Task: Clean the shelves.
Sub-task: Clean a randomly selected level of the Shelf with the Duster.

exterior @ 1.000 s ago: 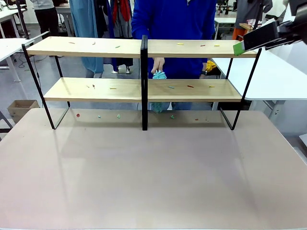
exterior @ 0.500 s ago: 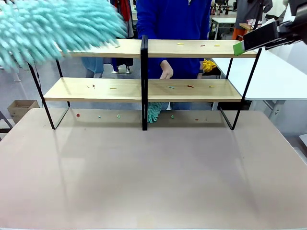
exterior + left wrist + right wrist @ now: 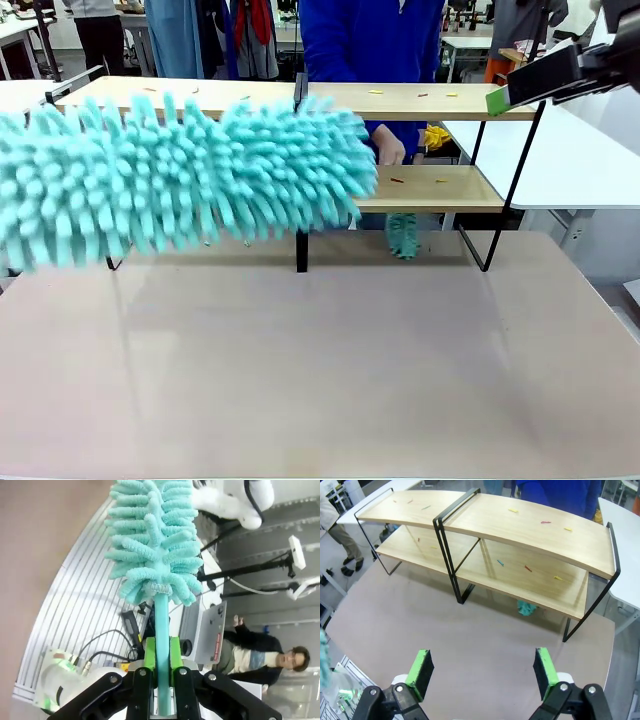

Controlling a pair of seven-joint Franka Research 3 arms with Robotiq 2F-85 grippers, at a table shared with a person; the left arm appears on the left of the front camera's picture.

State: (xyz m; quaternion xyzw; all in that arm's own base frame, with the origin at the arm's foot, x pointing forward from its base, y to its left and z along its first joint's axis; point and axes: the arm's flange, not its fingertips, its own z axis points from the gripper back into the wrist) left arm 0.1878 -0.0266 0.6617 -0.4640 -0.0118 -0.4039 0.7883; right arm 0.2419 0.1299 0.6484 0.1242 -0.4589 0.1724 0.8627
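One duster (image 3: pixel 190 185) is being clamped in the left hand (image 3: pixel 162 656) to sweep the shelves (image 3: pixel 520 535); the right hand (image 3: pixel 482 667) is idling, spread.

Your shelves (image 3: pixel 440 100) are pale wood boards, smooth and matt with a faint grain, on a thin black metal frame with a dull painted look; the table (image 3: pixel 330 370) is a smooth beige sheet with a soft sheen. The duster (image 3: pixel 190 180) has a head of shaggy turquoise cloth strands, fuzzy and matt, on a smooth plastic handle (image 3: pixel 162 625). On the left claw (image 3: pixel 161 655) you have matt green pads (image 3: pixel 150 652) that look rubbery, set in black housing with bare metal screw heads.
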